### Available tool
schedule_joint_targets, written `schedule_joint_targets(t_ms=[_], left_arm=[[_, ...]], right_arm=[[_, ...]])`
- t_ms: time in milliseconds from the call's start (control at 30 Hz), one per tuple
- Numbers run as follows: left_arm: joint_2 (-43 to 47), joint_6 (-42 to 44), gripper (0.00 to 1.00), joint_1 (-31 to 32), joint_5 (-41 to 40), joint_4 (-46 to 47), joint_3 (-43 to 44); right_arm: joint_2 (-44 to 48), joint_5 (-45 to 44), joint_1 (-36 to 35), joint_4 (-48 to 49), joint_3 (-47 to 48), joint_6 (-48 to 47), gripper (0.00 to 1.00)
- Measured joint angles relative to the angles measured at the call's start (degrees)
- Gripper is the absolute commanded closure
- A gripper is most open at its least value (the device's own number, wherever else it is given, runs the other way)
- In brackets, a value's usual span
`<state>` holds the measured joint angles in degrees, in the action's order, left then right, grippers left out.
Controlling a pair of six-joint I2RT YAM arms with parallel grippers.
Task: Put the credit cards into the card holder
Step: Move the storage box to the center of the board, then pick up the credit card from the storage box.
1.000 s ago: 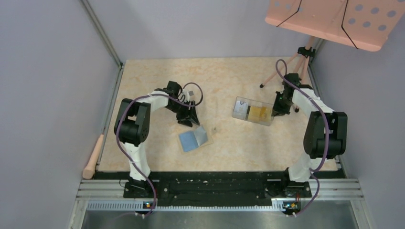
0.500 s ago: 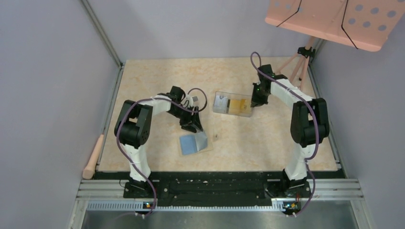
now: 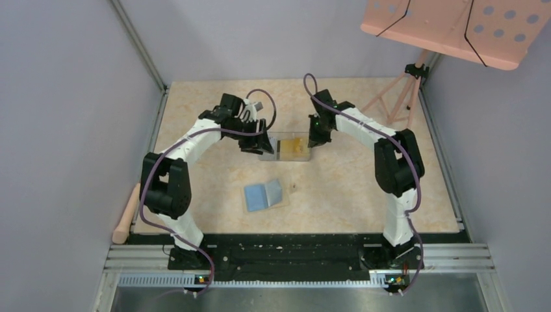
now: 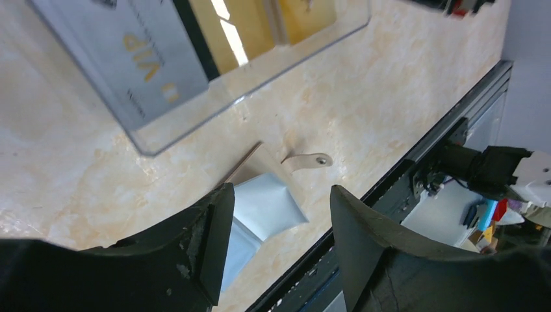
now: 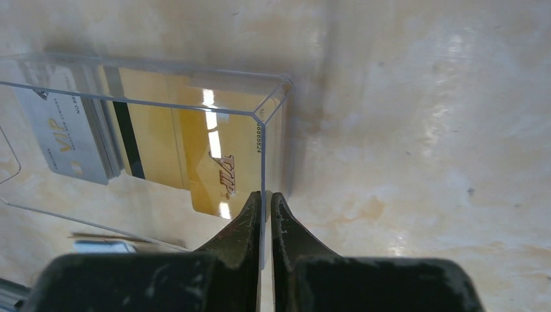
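At the right end of the clear box, our right gripper clamps its wall; our left gripper hangs spread over the left end. The credit cards lie inside: stiff, light, slick, we judge, best pinched by an edge. The card holder lies open nearer.

even light is falling from above the clear plastic box, throwing only a faint shadow beside it. white glare streaks are shining on the gold credit cards inside it; the tabletop beside it is gleaming.
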<state>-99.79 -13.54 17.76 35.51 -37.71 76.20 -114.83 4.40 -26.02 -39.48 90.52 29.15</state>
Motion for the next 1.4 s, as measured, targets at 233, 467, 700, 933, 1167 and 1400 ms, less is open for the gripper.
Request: schedule_joint_targets(t_ms=[233,467,700,933,1167,1400], left_arm=[[-0.48,-3.37,0.40,-3.30,2.97,0.85,2.45],[-5.51,-6.56,0.48,-3.52,4.85,2.25,2.60],[-11.56,-7.50,0.55,-3.48,3.15,2.43,5.51],[-15.58,-7.10,0.62,-3.34,-0.96,2.45,7.50],[-17.27,-6.32,0.77,-2.67,-2.32,2.45,7.96],[-18.14,-5.75,0.96,-1.92,-2.43,2.03,9.18]], right_arm=[[-3.43,1.88,-5.14,0.20,4.48,3.02,0.93],[-4.31,7.45,-8.28,2.49,4.90,7.13,0.67],[-3.89,10.80,-8.41,7.21,3.02,9.51,0.63],[-3.28,12.63,-8.41,10.84,-0.13,11.19,0.70],[-3.28,13.18,-8.41,11.19,-0.26,11.58,0.71],[-3.28,13.77,-8.41,11.34,-0.26,11.58,0.72]])
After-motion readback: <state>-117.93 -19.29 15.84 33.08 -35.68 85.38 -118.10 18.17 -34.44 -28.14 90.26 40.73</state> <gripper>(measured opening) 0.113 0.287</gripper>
